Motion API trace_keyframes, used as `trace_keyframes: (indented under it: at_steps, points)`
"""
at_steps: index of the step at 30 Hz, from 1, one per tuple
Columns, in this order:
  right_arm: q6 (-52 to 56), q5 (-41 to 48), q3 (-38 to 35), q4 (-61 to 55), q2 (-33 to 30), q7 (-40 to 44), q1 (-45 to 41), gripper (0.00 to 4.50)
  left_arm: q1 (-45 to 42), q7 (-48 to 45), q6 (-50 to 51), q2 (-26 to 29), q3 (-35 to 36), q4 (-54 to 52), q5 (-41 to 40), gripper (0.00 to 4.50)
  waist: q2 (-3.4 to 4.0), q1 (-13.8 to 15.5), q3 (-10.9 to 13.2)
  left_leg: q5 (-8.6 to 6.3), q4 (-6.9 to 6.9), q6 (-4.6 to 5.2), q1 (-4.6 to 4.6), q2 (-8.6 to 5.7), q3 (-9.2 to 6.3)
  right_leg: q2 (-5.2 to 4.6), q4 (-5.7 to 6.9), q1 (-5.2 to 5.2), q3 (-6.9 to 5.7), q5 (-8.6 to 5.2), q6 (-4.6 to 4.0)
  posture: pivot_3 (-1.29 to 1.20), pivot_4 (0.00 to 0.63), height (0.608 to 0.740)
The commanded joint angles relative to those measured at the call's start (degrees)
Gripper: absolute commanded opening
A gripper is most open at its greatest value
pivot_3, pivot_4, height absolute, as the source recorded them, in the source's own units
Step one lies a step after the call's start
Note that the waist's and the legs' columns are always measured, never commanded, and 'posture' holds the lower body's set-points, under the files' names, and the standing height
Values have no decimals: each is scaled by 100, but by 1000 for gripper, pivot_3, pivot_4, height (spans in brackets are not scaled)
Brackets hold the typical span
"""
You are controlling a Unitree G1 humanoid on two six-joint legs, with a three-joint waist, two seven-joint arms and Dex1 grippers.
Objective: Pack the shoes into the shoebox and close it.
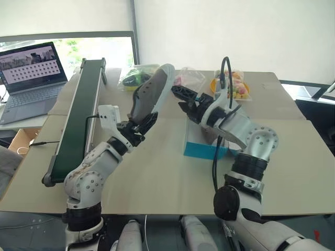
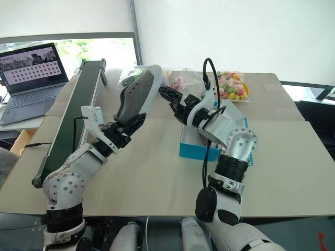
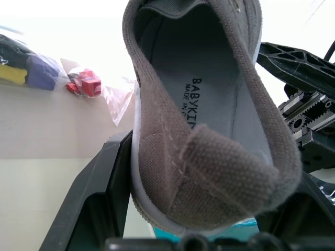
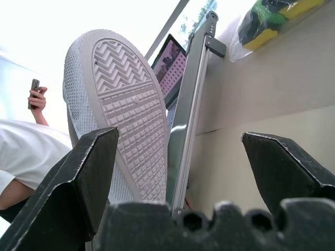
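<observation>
Shoe [image 1: 152, 97] getting held up over the middle of the table [image 1: 157, 172].
Left gripper [image 1: 144, 124] is clamping its heel, toe pointing up; right gripper [image 1: 184, 98] is sitting wide open beside the sole, gripping nothing, above the blue shoebox [image 1: 201, 149] near the table's middle.

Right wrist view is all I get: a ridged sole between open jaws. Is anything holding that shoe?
Observer: Yes. The left gripper has its jaws shut on the heel of the shoe, toe pointing up.
Operator: Where is the shoebox?
Observer: The shoebox sits on the table under the right arm; a strip of its turquoise side shows.
Operator: And from the other wrist?
Observer: The left wrist view looks into the shoe's pale inside, with the open right gripper just beyond it.
</observation>
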Motion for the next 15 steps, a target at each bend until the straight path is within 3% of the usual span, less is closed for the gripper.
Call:
trace_keyframes:
  at_steps: [1, 15]
  points:
    - [-146, 616, 338, -401, 442, -74, -117, 4500, -89, 8, -19, 62, -54, 133, 28, 2634, 0, -2, 0, 0, 0, 0, 0, 0, 0, 0, -1, 0, 0, 0, 0, 0, 150, 740]
    - [-575, 1194, 1032, -338, -1, -397, 265, 4500, -101, 95, -169, 118, -171, 231, 351, 2634, 3, -1, 1, 0, -5, 0, -3, 0, -2, 0, -8, -2, -1, -1, -2, 0, 150, 740]
